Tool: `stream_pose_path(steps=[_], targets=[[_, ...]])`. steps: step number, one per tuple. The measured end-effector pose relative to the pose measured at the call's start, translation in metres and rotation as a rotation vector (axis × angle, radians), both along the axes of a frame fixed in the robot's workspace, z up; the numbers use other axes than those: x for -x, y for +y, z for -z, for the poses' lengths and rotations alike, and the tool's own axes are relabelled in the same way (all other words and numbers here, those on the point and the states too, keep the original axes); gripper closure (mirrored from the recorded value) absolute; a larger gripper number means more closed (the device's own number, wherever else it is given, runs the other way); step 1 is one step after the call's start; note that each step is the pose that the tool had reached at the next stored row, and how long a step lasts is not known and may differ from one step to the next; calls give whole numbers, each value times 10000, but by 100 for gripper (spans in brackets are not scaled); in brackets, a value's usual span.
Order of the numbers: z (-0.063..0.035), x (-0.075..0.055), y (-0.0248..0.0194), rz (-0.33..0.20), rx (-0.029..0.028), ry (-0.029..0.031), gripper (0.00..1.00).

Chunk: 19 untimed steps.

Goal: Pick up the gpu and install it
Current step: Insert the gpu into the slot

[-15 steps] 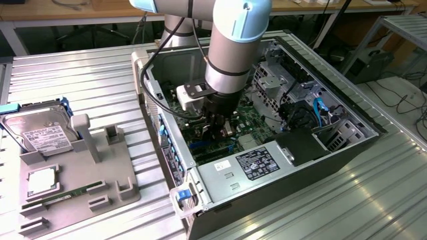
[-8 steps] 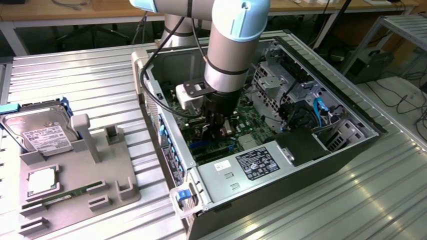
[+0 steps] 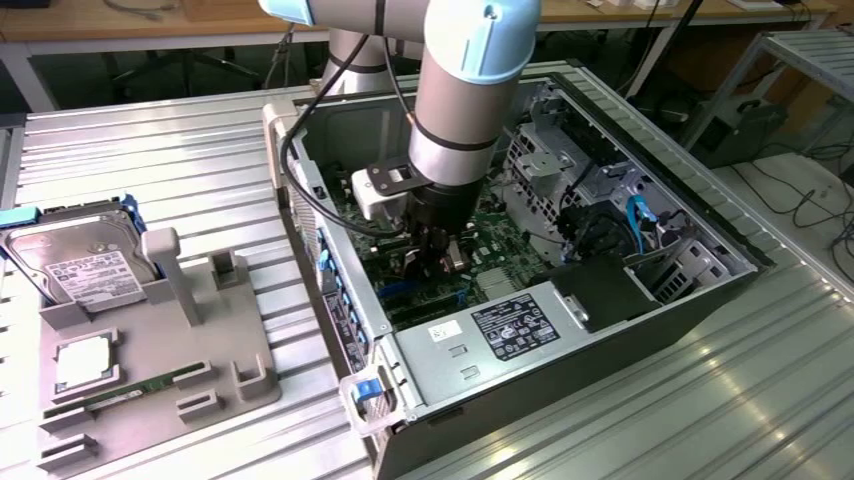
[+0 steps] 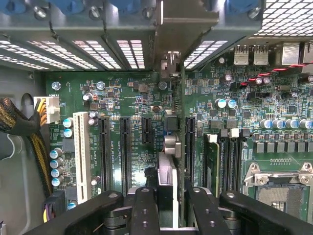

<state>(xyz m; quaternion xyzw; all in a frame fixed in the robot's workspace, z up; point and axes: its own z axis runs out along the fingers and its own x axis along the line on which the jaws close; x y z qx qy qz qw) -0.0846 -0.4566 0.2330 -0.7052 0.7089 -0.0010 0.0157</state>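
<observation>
Gpu (image 4: 182, 147) held edge-on between the gripper (image 4: 171, 205) fingers, which pinch it, standing upright over the motherboard (image 4: 127, 98) slots inside the open computer case (image 3: 694, 300), near its rear wall.

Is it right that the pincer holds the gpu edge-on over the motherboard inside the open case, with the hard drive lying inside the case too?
Not quite. The hard drive sits in the grey holder outside the case, as the exterior view shows. The rest stands: the pincer holds the gpu edge-on over the motherboard.
</observation>
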Motion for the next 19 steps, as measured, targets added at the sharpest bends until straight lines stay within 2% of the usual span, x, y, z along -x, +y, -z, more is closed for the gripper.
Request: stream_pose_path(steps=[3,6,19], targets=[[-10,2,-2,-1,2,-7,72],[-19,12,0,-1,-1,-45,72],[-19,13,-18,21,0,-45,72]])
